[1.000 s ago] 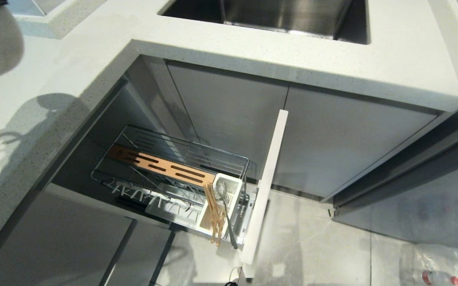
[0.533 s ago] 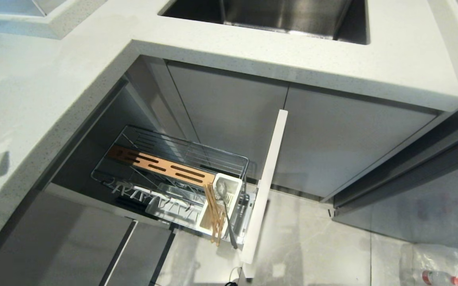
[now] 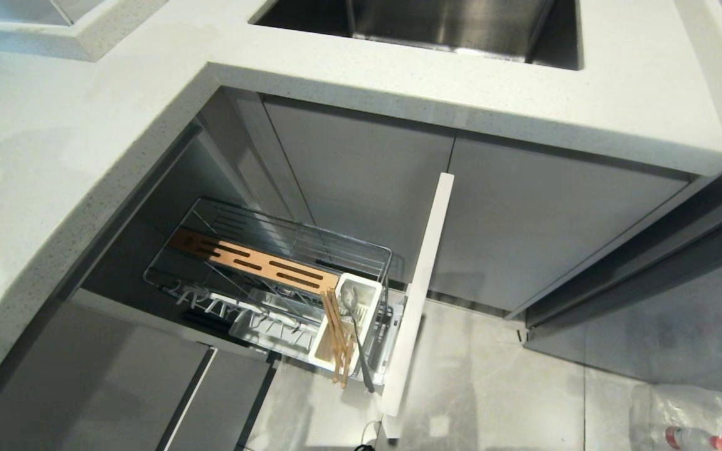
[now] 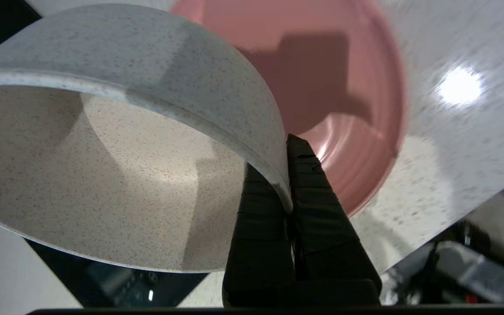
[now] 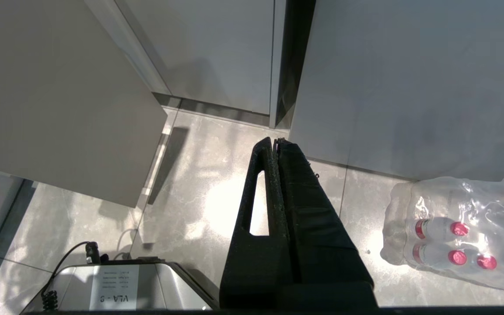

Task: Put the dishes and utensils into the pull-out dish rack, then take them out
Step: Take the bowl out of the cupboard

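head view: the speckled white stone counter (image 3: 85, 125) wraps a steel sink (image 3: 449, 25) at its far edge. below the counter's inner corner the chrome wire dish rack (image 3: 273, 275) stands pulled out behind its pale flat drawer front (image 3: 417, 294). a brown slotted wooden strip (image 3: 254, 263) crosses it, and the white plastic cutlery box (image 3: 361, 300) at the front end holds the wooden chopsticks (image 3: 339, 338) and the slim grey metal spoon (image 3: 355, 326). neither arm shows.

left wrist view: the left gripper (image 4: 288, 144) has its black ribbed fingers pressed together on the rim of the round, speckled cream bowl (image 4: 103, 175), above the glossy pink plate (image 4: 322, 87) on the counter.

right wrist view: the right gripper (image 5: 276, 142) hangs over the grey tiled floor (image 5: 199, 197), fingers pressed together on nothing, near a wrapped pack of bottles (image 5: 457, 232).
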Motion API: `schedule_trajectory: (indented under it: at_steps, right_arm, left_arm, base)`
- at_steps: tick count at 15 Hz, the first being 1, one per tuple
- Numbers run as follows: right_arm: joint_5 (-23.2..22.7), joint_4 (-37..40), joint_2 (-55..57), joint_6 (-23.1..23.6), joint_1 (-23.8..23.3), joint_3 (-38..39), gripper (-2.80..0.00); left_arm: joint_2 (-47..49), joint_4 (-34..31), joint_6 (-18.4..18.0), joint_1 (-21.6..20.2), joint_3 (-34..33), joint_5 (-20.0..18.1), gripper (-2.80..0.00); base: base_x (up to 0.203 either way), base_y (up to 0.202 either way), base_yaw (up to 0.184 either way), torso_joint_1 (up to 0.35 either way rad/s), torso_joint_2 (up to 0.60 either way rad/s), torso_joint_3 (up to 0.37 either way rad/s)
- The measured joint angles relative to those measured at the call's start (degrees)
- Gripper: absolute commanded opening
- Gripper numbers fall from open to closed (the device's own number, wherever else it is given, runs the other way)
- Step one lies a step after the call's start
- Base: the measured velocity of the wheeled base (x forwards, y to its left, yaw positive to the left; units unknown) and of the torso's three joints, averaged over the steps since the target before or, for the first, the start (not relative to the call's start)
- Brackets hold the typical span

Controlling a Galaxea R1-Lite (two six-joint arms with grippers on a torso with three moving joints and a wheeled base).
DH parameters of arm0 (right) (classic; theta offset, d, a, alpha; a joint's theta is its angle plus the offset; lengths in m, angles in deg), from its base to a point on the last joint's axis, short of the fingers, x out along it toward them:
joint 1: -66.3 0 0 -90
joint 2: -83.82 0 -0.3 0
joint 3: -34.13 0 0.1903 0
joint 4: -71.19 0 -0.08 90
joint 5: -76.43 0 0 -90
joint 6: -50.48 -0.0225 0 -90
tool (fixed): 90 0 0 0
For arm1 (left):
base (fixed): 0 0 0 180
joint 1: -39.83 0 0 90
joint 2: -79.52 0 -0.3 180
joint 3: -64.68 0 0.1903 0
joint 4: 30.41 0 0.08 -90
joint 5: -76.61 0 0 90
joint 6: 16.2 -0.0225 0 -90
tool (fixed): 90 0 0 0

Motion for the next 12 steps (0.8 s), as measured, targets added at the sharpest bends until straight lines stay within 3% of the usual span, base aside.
schedule_trajectory:
  at_steps: [5, 12]
  right_arm:
    - [-0.01, 0.02, 0.00, 0.00, 0.00, 0.00, -2.80]
    - [0.00, 0.00, 0.00, 0.00, 0.00, 0.00, -2.80]
  left_arm:
    - [5.99, -6.97, -0.23, -0.75, 0.29, -0.51, -2.80]
    - [9.55, -10.17, 0.28, -0.59, 0.34, -4.90, -2.80]
  base:
    - [0.000, 0.000, 0.000, 0.000, 0.00, 0.000]
    - [0.000, 0.000, 0.000, 0.000, 0.00, 0.000]
